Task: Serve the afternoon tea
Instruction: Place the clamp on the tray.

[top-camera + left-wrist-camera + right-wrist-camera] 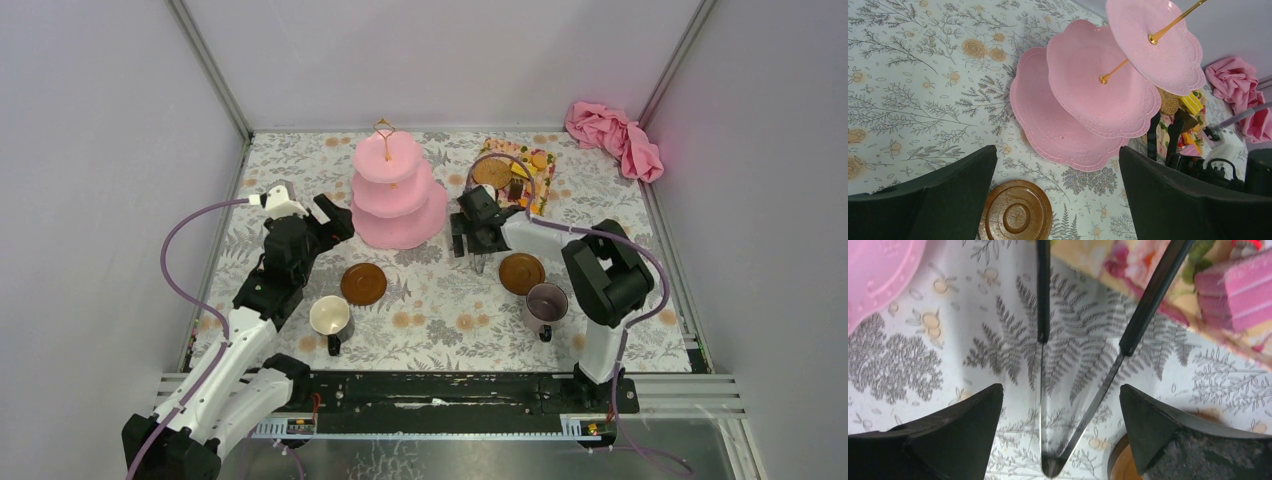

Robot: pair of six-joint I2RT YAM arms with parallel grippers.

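Just right of the pink three-tier cake stand (398,195), the right gripper (1062,390) is spread wide and grips nothing. The slim black tongs (1042,300) lie loose between its jaws, apparently set down. The left gripper (1058,152), fully open and empty, hovers left of the stand, whose tiers are bare.

The pink three-tier cake stand (1083,100), near 12 o'clock on the table, looks smooth and softly shiny, with bumpy raised patterns along its rims. Its thin middle rod (1115,69) is shiny gold metal. The brown round saucer (1015,215), at 6 o'clock from the stand, is glossy wood with rings cut in. The slim tongs (1148,305) have matt black tips and bright, mirror-like metal arms. The white table cover (908,100) is matt, with printed flowers. The crumpled pink cloth (615,135) at 1 o'clock is soft fabric. The right gripper (1060,390) has matt black fingers (953,440), a bit grainy.
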